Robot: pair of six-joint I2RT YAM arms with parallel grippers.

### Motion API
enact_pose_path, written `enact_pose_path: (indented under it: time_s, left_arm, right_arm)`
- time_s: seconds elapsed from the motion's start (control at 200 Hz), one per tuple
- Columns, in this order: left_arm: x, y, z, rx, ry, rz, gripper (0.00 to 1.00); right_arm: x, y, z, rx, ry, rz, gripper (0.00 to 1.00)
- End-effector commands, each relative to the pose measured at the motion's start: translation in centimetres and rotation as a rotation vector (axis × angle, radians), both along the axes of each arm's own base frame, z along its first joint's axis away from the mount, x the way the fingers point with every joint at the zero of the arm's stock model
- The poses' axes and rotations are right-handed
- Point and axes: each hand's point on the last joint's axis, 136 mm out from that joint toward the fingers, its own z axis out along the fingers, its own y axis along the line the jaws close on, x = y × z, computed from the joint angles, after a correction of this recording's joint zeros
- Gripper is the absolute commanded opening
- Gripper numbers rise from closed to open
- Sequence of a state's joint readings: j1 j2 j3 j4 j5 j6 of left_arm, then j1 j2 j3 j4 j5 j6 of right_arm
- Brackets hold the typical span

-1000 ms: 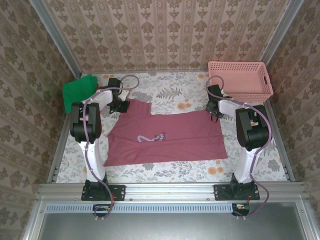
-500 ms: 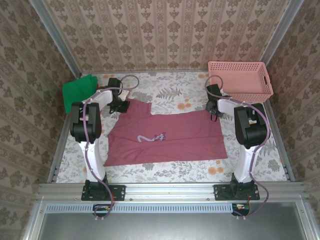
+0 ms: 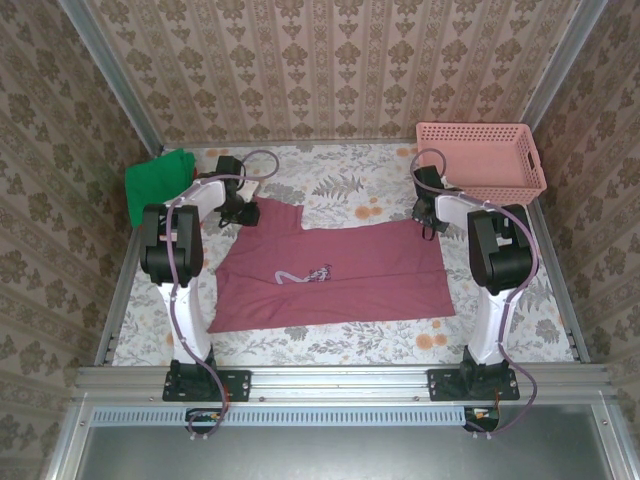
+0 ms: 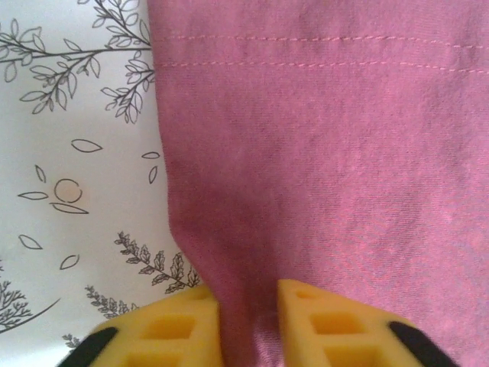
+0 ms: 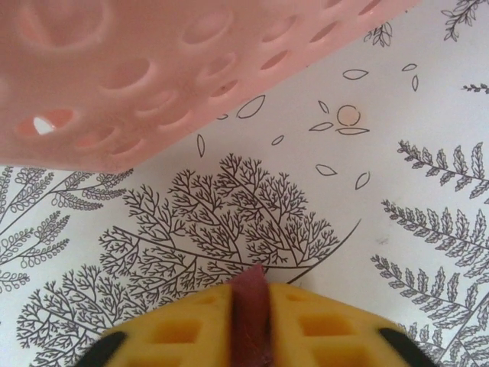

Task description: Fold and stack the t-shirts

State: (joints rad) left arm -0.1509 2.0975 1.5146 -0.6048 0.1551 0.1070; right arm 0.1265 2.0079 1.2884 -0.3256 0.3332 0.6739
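A maroon t-shirt (image 3: 330,275) with a small pale chest print lies spread flat on the floral table. My left gripper (image 3: 243,212) is at its far left corner. In the left wrist view the left gripper (image 4: 248,321) stands open a little, with the maroon cloth (image 4: 328,153) lying in the gap between the yellow fingers. My right gripper (image 3: 428,222) is at the shirt's far right corner. In the right wrist view the right gripper (image 5: 250,310) is shut on a thin strip of the maroon cloth (image 5: 250,284). A folded green t-shirt (image 3: 155,183) lies at the far left.
A pink lattice basket (image 3: 482,160) stands at the far right corner, close behind my right gripper; its wall (image 5: 153,76) looms just above the fingers in the right wrist view. Metal rails edge the table on all sides.
The right jaws have closed on the shirt's far right corner. The left jaws, shut on the cloth before, have parted slightly. Neither arm has moved much.
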Motion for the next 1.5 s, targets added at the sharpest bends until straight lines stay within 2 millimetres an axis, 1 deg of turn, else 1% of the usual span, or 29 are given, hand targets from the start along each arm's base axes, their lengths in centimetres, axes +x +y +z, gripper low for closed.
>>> enact_pose_path:
  time_s: [0.0,0.06,0.27,0.43,0.52,0.64,0.77,0.895,1.005,1.11,1.24,1.33,1.46,1.495]
  left_arm:
    - [-0.1,0.0,0.1,-0.002,0.001,-0.009,0.28]
    - [0.1,0.0,0.3,-0.002,-0.004,-0.006,0.29]
    - [0.9,0.1,0.8,0.01,-0.02,-0.003,0.31]
    - [1.1,0.3,-0.1,0.026,0.005,-0.004,0.3]
    - [0.9,0.3,-0.4,0.028,0.018,-0.003,0.23]
    - [0.5,0.3,-0.4,0.027,0.018,-0.005,0.19]
    - [0.5,0.3,-0.7,0.021,0.025,-0.004,0.19]
    - [0.4,0.3,-0.8,0.02,0.033,-0.002,0.01]
    - [0.7,0.4,0.3,0.021,-0.009,0.018,0.0]
    - [1.1,0.4,2.2,0.001,-0.075,0.027,0.0]
    - [1.0,0.0,5.0,-0.022,-0.154,0.021,0.0]
    - [0.5,0.3,6.3,-0.017,-0.201,0.026,0.0]
    - [-1.3,0.5,7.4,-0.022,-0.221,0.012,0.0]
    - [-1.9,0.3,7.6,-0.031,-0.229,-0.006,0.0]
  right_arm:
    - [-1.0,-0.4,-1.0,-0.015,0.07,0.001,0.08]
    - [-1.1,-0.4,-1.0,-0.01,0.064,0.002,0.0]
    - [-1.7,-0.3,-0.7,-0.006,0.055,0.017,0.0]
    - [-1.8,-0.2,-0.7,-0.002,0.055,0.023,0.0]
    - [-1.8,-0.2,-0.8,-0.002,0.055,0.021,0.0]
    - [-1.9,-0.2,-0.9,-0.003,0.058,0.021,0.0]
    - [-1.8,-0.2,-0.6,0.0,0.051,0.022,0.0]
    - [-1.7,-0.1,0.1,0.006,0.037,0.025,0.0]
    - [-1.5,0.0,1.4,0.011,-0.006,0.03,0.0]
    - [-1.4,0.1,2.9,0.021,-0.046,0.039,0.0]
    - [-1.7,0.2,4.7,0.025,-0.097,0.048,0.0]
    - [-2.3,0.2,5.7,0.025,-0.118,0.054,0.0]
    - [-3.6,0.0,6.7,0.019,-0.13,0.069,0.0]
    - [-3.9,0.0,6.9,0.019,-0.132,0.073,0.0]
